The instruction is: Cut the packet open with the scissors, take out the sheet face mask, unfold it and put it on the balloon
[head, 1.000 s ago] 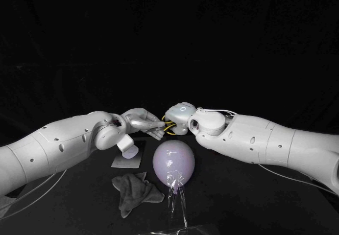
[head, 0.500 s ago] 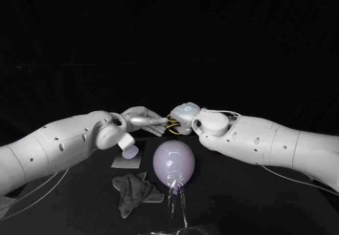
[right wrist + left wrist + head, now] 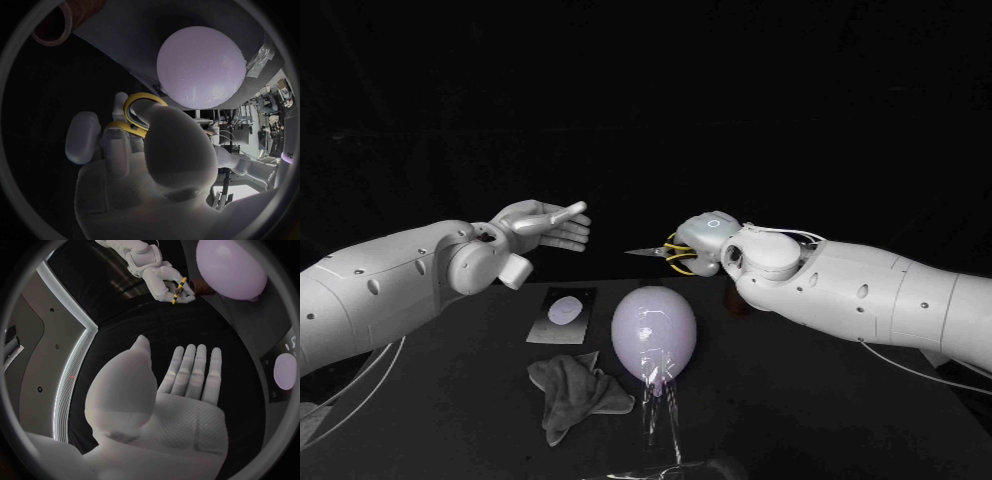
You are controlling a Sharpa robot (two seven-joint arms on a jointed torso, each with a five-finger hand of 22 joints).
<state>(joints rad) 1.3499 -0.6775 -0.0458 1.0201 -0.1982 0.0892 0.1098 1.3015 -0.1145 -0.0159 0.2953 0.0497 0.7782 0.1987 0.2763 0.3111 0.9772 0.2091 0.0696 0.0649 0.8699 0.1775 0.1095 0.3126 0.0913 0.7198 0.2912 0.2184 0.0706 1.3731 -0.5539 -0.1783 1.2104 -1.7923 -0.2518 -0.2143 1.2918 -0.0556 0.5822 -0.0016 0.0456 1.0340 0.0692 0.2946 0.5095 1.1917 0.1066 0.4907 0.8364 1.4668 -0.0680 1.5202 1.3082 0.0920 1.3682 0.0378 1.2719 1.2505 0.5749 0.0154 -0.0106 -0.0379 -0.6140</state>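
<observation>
Two white arms reach in over the black table (image 3: 805, 410). The left hand (image 3: 542, 225) is up in the air with its fingers stretched out flat and apart, and it holds nothing. The right hand (image 3: 704, 244) is wrapped around the yellow handles of the small metal scissors (image 3: 661, 253), whose blades point at the left hand across a gap. The pale purple egg-shaped balloon (image 3: 653, 328) lies on the table below both hands. The flat dark packet with a pale oval on it (image 3: 564, 312) lies just beside the balloon, on the left arm's side. A crumpled grey cloth (image 3: 578, 392) lies near the packet.
</observation>
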